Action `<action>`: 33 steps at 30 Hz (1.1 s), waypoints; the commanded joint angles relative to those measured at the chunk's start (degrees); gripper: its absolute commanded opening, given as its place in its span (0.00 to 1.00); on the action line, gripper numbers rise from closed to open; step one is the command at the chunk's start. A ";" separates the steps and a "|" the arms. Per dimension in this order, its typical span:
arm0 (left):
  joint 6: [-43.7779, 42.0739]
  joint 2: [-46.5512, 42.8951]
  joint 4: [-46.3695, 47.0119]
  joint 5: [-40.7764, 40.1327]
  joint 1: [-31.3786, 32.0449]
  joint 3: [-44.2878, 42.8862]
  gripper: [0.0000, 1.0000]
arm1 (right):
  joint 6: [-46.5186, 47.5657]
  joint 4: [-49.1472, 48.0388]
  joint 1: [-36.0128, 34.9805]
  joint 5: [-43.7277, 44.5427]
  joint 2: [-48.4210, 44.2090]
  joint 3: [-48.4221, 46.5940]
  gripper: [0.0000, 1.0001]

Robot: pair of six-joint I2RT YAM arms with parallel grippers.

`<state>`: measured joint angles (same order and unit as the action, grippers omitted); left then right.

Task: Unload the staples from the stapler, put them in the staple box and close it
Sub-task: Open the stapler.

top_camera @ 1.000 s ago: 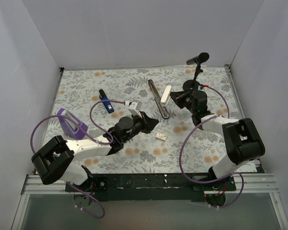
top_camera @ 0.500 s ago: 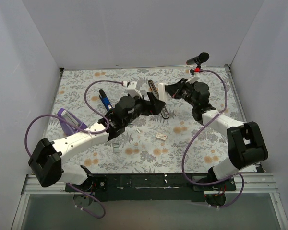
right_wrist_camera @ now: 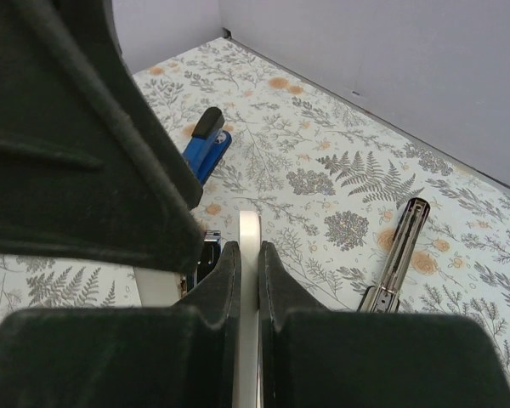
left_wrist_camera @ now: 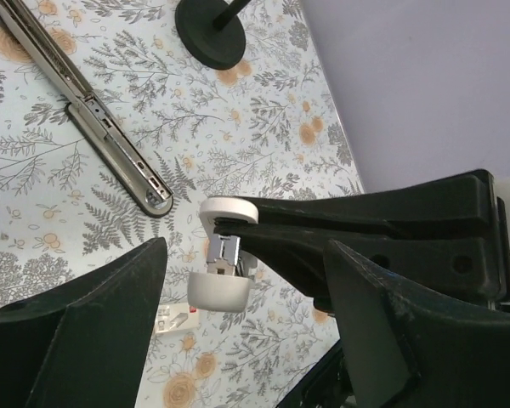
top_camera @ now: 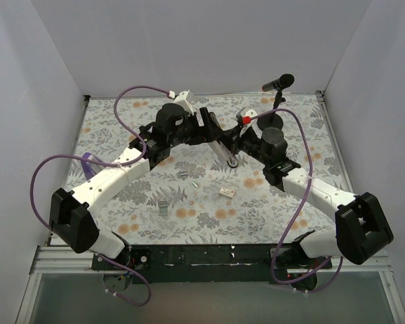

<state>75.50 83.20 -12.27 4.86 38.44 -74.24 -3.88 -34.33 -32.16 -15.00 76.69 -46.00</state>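
The stapler (top_camera: 224, 147) lies opened out at the table's centre, a silvery channel (left_wrist_camera: 110, 140) on a dark base strip (right_wrist_camera: 395, 255). My right gripper (right_wrist_camera: 248, 251) is shut on a thin white part (right_wrist_camera: 248, 229) with a small metal piece (left_wrist_camera: 223, 251) at its end. It holds this just above the stapler's near end (top_camera: 237, 138); whether it is joined to the stapler I cannot tell. My left gripper (left_wrist_camera: 245, 248) is open, hanging over the stapler (top_camera: 209, 128) and facing that white part. Tiny silvery staples (top_camera: 182, 174) lie loose on the cloth.
A blue-and-black stapler body (right_wrist_camera: 206, 140) lies to the left, under my left arm in the top view. A small white staple box (top_camera: 226, 192) sits front of centre. A microphone stand (top_camera: 278, 101) is at the back right and a purple block (top_camera: 88, 162) at the left.
My left arm swung from the front centre to the back over the stapler, and its gripper opened. Silvery bits now lie where it was. My right gripper shifted left with the white part.
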 commanded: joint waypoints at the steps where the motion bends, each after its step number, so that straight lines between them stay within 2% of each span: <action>1: 0.96 -2.60 -3.55 5.94 -2.66 -0.47 0.71 | 6.52 -3.11 -1.32 2.17 -2.77 1.26 0.01; 6: 1.22 -3.48 -3.37 11.82 -6.26 0.67 0.54 | 6.69 -3.38 -1.50 1.73 -3.65 1.70 0.01; 8: 1.66 -3.13 -2.58 16.81 -7.93 1.37 0.54 | 6.87 -3.55 -1.50 1.56 -3.91 1.79 0.01; 13: 1.84 -1.73 -1.62 24.83 -9.43 1.20 0.65 | 7.57 -3.03 -1.50 1.03 -3.74 1.18 0.01; 15: 1.84 -0.41 -1.70 26.94 -9.61 1.11 0.65 | 7.57 -2.85 -1.50 0.86 -3.39 0.91 0.01; 22: 1.40 2.14 -0.47 28.62 -9.87 1.55 0.66 | 8.27 -2.06 -2.20 1.03 -2.51 -0.06 0.01; 29: 1.22 4.87 0.14 30.99 -9.96 1.46 0.59 | 7.66 -2.41 -2.73 1.65 -1.89 -0.50 0.01; 33: 0.87 4.96 -0.03 32.40 -9.96 2.08 0.47 | 6.69 -2.33 -2.99 3.22 -1.28 -0.76 0.01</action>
<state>77.28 88.84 -13.21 34.33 28.82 -72.93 3.27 -33.08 -34.79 -13.61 75.20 -44.14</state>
